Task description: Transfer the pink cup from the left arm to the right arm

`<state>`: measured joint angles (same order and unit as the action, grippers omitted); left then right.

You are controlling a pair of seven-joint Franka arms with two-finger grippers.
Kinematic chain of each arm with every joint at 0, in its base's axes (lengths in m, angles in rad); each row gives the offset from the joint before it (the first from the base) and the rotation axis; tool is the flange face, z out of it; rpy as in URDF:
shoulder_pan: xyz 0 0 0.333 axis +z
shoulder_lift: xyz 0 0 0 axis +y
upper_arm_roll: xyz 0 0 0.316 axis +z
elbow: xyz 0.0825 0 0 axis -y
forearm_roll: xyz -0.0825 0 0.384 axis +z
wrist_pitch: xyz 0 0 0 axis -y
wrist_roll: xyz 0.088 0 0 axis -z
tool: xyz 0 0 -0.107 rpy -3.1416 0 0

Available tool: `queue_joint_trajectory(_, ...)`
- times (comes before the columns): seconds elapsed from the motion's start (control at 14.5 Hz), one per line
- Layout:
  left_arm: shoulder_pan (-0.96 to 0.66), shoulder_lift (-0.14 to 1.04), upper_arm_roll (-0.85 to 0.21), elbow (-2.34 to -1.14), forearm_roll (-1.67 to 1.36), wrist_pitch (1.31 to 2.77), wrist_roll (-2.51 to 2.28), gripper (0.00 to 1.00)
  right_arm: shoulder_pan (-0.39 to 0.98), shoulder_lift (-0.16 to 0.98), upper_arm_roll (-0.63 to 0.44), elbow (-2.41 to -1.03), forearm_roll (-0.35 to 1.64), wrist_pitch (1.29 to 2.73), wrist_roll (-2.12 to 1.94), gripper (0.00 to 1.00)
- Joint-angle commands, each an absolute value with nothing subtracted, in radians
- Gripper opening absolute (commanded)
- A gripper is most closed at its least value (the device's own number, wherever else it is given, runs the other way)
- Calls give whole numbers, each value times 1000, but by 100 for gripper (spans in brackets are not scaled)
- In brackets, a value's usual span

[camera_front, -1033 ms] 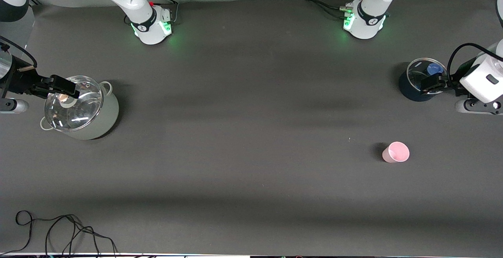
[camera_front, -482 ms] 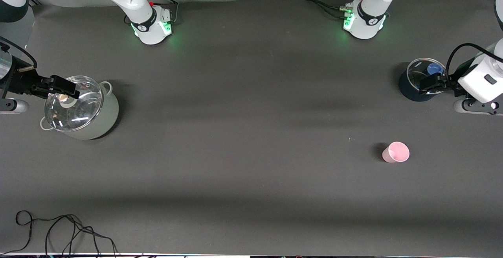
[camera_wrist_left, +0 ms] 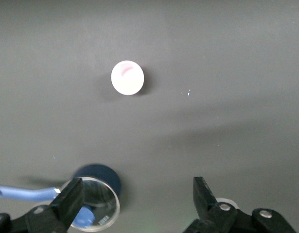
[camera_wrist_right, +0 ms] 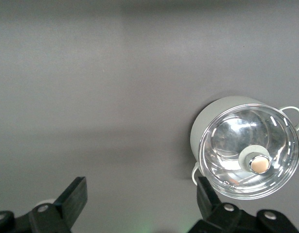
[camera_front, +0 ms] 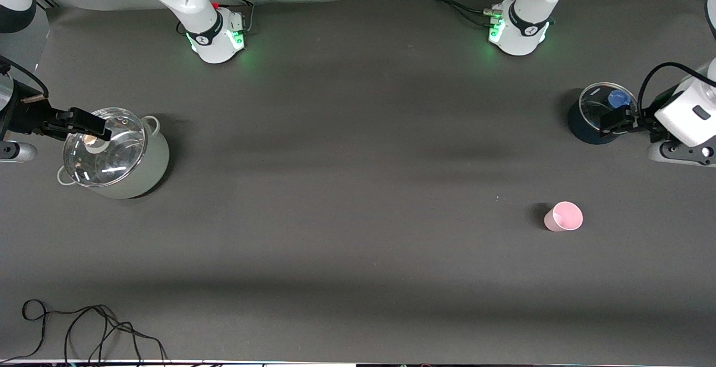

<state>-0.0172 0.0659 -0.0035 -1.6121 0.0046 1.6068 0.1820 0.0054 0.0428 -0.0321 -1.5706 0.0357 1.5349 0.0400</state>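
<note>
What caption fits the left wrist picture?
Open left gripper over the table, pink cup standing untouched, dark pot below.

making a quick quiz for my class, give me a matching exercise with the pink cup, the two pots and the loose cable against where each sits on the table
Things:
1. pink cup
2. pale pot
3. dark pot
4. black cable

Places:
A. right arm's end, under the right gripper
B. nearest the front camera of the four
C. left arm's end, under the left gripper
D. alone on bare table, nearer the front camera than the dark pot

Pairs: 1-D, 2-A, 3-C, 4-B
</note>
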Motion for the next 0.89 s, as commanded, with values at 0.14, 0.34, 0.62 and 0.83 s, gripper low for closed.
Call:
queue_joint_trajectory(0.14, 47, 123, -2, -1546, -8, 1658, 501, 100, 5, 52, -41, -1552, 55, 1522, 20, 100)
queue_joint_trajectory(0.34, 148, 165, -2, -1545, -141, 1697, 794, 100, 6, 51, -51, -1552, 55, 1522, 20, 100)
queue_joint_trajectory(0.62, 320, 261, -2, -1548, -371, 1703, 1182, 100, 6, 49, -51, -1555, 55, 1522, 18, 100)
queue_joint_trajectory(0.83, 402, 343, -2, -1548, -506, 1704, 1452, 100, 9, 49, -52, -1555, 55, 1523, 18, 100)
